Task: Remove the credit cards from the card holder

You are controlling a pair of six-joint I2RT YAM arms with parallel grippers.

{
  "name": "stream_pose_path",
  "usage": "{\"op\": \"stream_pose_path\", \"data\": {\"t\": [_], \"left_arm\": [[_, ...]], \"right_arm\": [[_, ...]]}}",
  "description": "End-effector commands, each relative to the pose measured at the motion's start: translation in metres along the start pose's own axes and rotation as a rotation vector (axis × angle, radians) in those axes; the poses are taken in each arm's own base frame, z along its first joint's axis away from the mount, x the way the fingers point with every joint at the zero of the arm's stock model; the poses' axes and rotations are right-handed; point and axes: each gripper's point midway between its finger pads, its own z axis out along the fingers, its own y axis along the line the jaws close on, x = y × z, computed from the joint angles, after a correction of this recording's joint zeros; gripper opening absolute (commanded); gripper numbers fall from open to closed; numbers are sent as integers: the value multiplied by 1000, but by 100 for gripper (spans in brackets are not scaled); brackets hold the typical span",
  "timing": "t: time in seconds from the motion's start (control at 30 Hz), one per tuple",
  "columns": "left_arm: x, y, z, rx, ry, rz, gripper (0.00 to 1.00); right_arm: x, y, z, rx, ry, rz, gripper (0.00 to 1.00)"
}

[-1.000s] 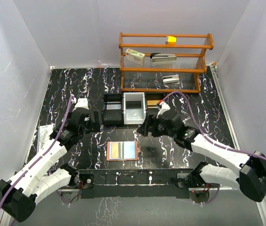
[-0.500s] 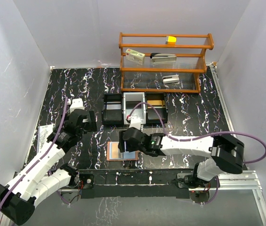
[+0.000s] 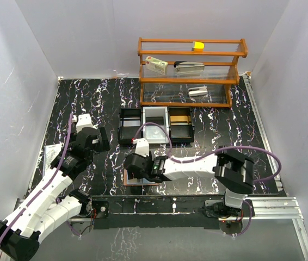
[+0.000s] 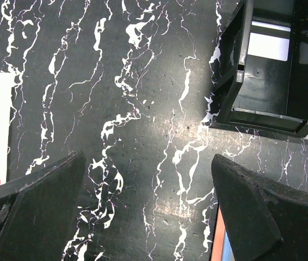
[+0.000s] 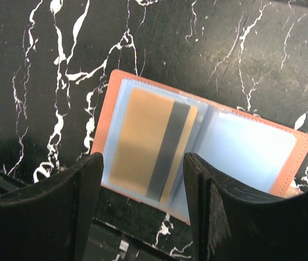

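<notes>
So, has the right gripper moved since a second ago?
Yes. The right gripper swung left and toward the table's near edge, from just in front of the black tray to over the open card holder.

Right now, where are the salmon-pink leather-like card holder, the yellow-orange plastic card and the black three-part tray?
card holder (image 5: 249,147): right wrist view, its pale right pocket.
yellow-orange card (image 5: 140,141): right wrist view, its gold face.
black tray (image 3: 128,122): top view, its left compartment.

black marbled worktop (image 3: 88,98): open card holder (image 5: 241,147) near centre, black 3-part tray (image 3: 142,126) farther back, wooden rack (image 3: 186,81) at the back, white packet (image 3: 51,157) left.
</notes>
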Motion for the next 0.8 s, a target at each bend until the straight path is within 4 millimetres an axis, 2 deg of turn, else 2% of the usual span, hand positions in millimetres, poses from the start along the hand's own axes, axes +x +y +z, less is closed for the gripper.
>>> {"op": "stream_pose_path", "data": {"t": [0.0,0.13,0.3,0.4,0.77], "left_arm": [[-7,8,-4,-35,-19,-14,99],[-6,8,-4,-36,-19,-13,99],[-7,9,-4,-41,-22,-16,99],[-7,8,-4,-37,-21,-15,99],[-4,6,-1,-33,-3,-2,99]], "right_arm": [[-21,7,7,72,-53,-2,59],[-14,6,20,112,-30,-26,60],[5,-15,34,225,22,-66,62],[14,-20,37,226,44,-64,61],[14,-10,33,130,36,-44,51]]}}
